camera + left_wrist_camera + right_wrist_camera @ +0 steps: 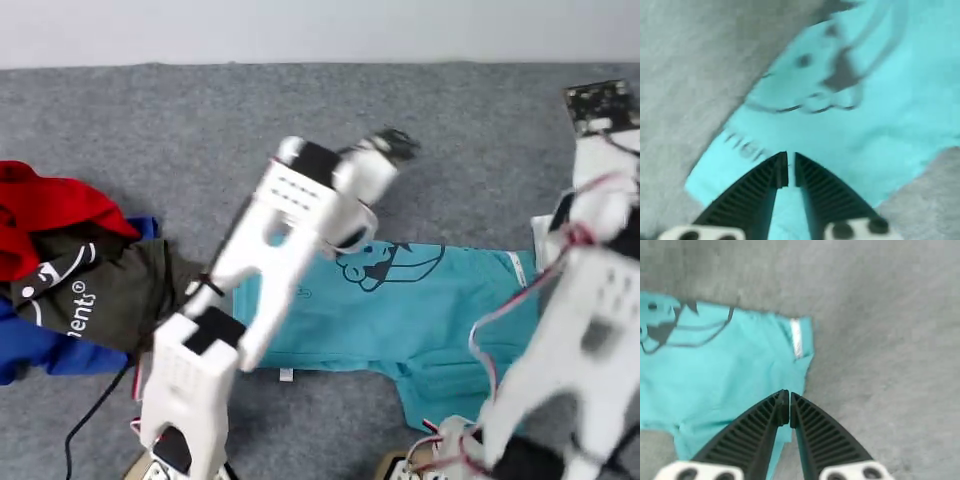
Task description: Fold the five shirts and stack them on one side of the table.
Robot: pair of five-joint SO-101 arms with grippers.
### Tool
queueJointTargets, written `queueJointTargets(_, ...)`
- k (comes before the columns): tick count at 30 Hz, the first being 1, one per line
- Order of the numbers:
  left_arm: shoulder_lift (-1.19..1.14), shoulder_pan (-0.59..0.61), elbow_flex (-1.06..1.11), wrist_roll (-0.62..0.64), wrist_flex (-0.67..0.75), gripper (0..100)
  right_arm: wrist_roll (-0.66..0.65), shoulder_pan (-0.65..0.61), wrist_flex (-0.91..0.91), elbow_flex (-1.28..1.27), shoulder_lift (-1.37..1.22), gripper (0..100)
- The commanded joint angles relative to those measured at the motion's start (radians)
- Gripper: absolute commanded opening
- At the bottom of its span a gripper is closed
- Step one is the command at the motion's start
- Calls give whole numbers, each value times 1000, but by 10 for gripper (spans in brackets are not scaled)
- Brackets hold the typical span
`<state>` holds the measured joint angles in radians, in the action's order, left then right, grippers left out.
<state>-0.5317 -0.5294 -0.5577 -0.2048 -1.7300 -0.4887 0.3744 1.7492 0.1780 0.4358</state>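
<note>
Left gripper (788, 167): fingers pressed together, nothing held, hanging over teal shirt (880, 120) near its edge; dark print (840, 75) just past tips. Right gripper (789, 407): also closed, empty, above shirt edge, white tag (797, 337) ahead, gray table (890, 340) alongside. Teal shirt spread flat, centre-right of table in high view. Red shirt (50, 205), dark shirt (100, 290), blue shirt (40, 350) heaped at left side of high view.

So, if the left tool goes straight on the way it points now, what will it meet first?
Most likely the teal shirt, which lies right ahead of the left tool; its height above the cloth is unclear.
</note>
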Motion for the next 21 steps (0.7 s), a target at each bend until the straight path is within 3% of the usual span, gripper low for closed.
queueJointTargets(1,-2,-130,-13,-12,-21,87,6,4,41,44,193,10)
queueJointTargets(10,-117,-388,-159,-46,-12,88,6,-128,41,43,435,11)
queueJointTargets(17,-244,-511,-278,-51,-15,92,84,-206,41,43,487,12)
queueJointTargets(21,-293,-554,-320,-51,-15,153,84,-209,41,43,489,12)
